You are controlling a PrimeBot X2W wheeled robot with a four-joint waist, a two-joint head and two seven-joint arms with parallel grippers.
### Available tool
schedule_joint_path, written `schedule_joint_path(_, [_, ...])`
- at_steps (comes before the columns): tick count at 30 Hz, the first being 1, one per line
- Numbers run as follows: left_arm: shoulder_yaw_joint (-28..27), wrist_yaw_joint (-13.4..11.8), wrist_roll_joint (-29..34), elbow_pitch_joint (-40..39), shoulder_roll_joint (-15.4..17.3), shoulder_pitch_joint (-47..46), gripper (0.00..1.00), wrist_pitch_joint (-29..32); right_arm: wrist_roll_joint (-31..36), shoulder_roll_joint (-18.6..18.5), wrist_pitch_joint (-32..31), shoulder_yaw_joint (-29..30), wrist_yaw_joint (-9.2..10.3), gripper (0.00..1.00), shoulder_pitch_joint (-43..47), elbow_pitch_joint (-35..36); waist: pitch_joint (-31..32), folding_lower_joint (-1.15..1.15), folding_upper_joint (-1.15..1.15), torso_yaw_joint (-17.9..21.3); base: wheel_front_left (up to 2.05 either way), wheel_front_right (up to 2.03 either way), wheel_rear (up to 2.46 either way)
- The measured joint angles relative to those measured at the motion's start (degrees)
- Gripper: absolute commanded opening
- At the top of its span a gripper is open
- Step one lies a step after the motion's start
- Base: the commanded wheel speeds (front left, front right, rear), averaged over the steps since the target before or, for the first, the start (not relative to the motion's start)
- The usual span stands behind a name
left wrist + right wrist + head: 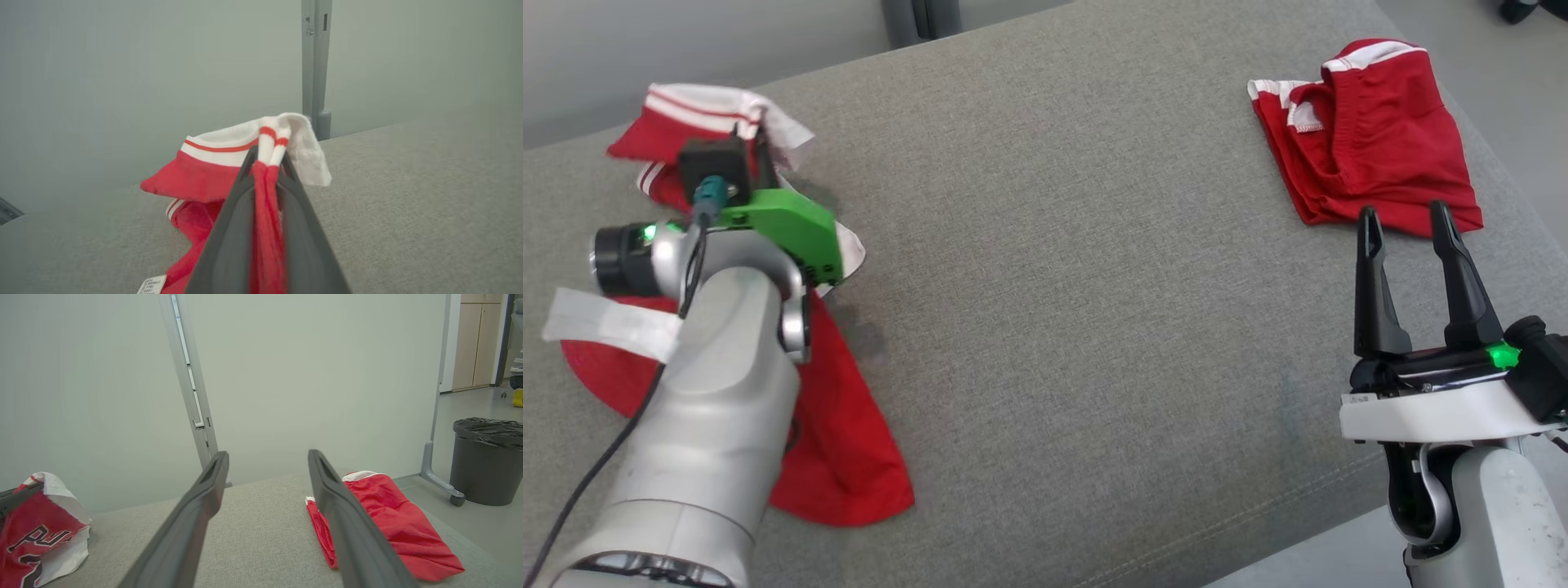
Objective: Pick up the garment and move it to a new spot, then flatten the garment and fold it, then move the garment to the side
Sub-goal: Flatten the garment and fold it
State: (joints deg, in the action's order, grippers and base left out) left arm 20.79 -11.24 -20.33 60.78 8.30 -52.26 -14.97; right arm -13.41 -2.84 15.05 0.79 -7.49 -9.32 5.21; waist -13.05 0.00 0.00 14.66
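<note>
- Left end effector is pinched narrow on a fold of the garment, with red cloth and white striped trim squeezed between its two dark fingers.
- That garment, red with white bands, sits at the left of the head view on the grey cushion. Its top is bunched and lifted at the grip, and its lower part is spread flat toward the bottom of the frame.
- Its raised end is close to the cushion's far edge at the upper left, where a pale wall stands just behind.
- A white label shows at the bottom of the left wrist view.
- Right end effector is spread wide and holds nothing, with its tips just at the lower hem of the red shorts.
- These shorts lie at the upper right, near the cushion's right edge.
- Between garment and shorts, a broad bare stretch of cushion runs across the middle of the frame.
- The cushion's near edge cuts across the lower right corner.
- A dark bin stands on the floor beyond the right edge.
</note>
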Motion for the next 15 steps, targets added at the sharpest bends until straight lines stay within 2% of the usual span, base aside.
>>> schedule_joint_path(5, [1.65, 1.44, 1.19, -8.68, -3.96, 2.53, 0.0, -0.08, -0.02, 0.0, 0.0, 0.82, 0.0, 1.0, 0.56, 0.07, 0.64, 0.0, 0.0, -0.18, 0.0, 0.0, 0.0])
schedule_joint_path(9, [5.14, 3.23, 1.3, -14.95, -5.28, 5.92, 0.0, -0.08, -0.09, 0.0, 0.0, 1.36, 0.0, 1.0, 0.75, 0.14, 0.86, 0.0, 0.0, 0.17, 0.0, 0.0, 0.0])
schedule_joint_path(11, [8.79, 4.39, -0.19, -18.58, -5.3, 7.97, 0.0, -0.1, -0.1, -0.01, 0.0, 1.58, 0.0, 1.0, 0.86, 0.12, 0.87, 0.0, 0.0, 0.41, 0.0, 0.0, 0.0])
schedule_joint_path(15, [19.05, 3.72, -4.54, -23.58, -5.55, 11.83, 0.0, -0.15, -0.35, -0.02, 0.0, 1.85, 0.0, 1.0, 0.94, -0.09, 0.75, 0.0, 0.0, 0.89, 0.0, 0.0, 0.0])
